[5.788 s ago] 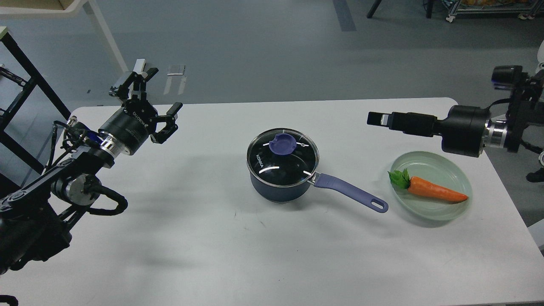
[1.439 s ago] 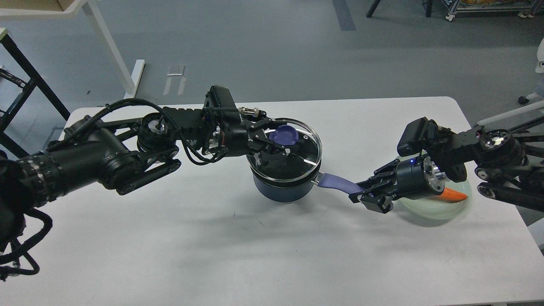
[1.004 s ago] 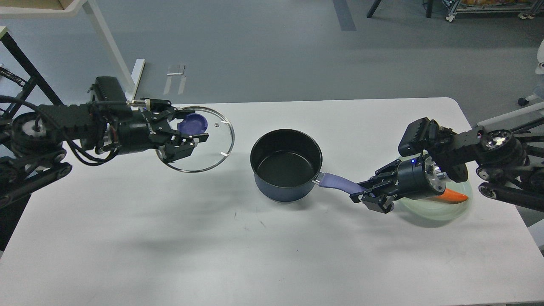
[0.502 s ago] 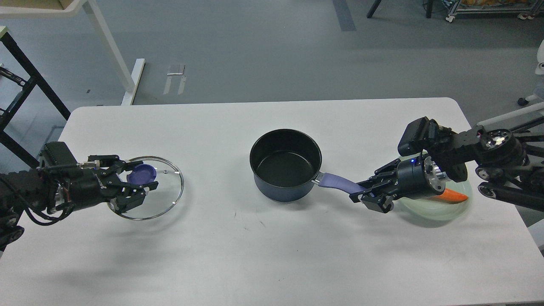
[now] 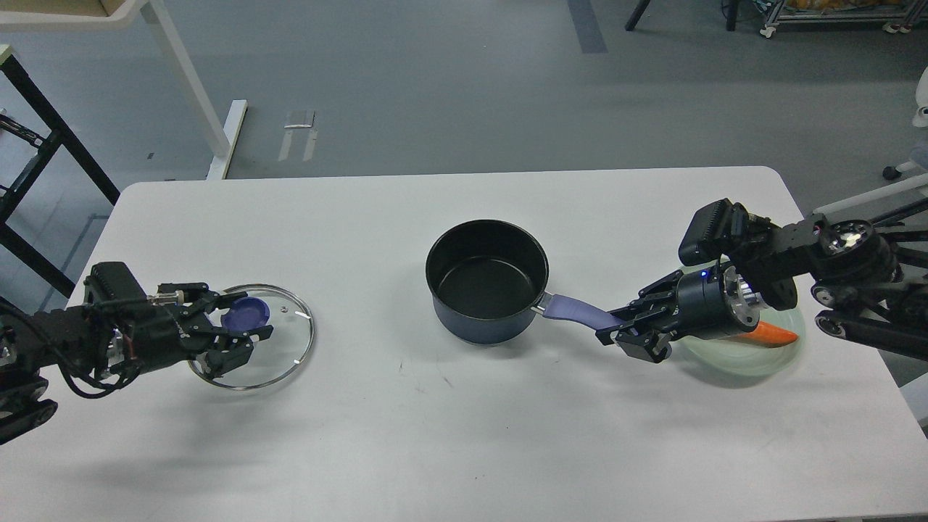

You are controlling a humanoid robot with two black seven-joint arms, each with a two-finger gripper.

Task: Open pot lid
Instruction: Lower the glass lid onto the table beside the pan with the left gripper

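Observation:
The pot stands uncovered at the table's middle, its black inside showing. Its purple-blue handle points right. My right gripper is shut on the far end of that handle. The lid, a clear glass disc with a metal rim, is at the table's left front, low over or on the surface; I cannot tell which. My left gripper is shut on its purple-blue knob, with one finger on each side of it.
A pale green plate with an orange carrot lies at the right, mostly behind my right wrist. The white table ends close to the left of my left arm. A black frame stands off the table at far left.
My left gripper lifted the lid off the pot, carried it left and down to the table's left front, and in the last half second shifted slightly toward the front. My right gripper came down and closed on the handle.

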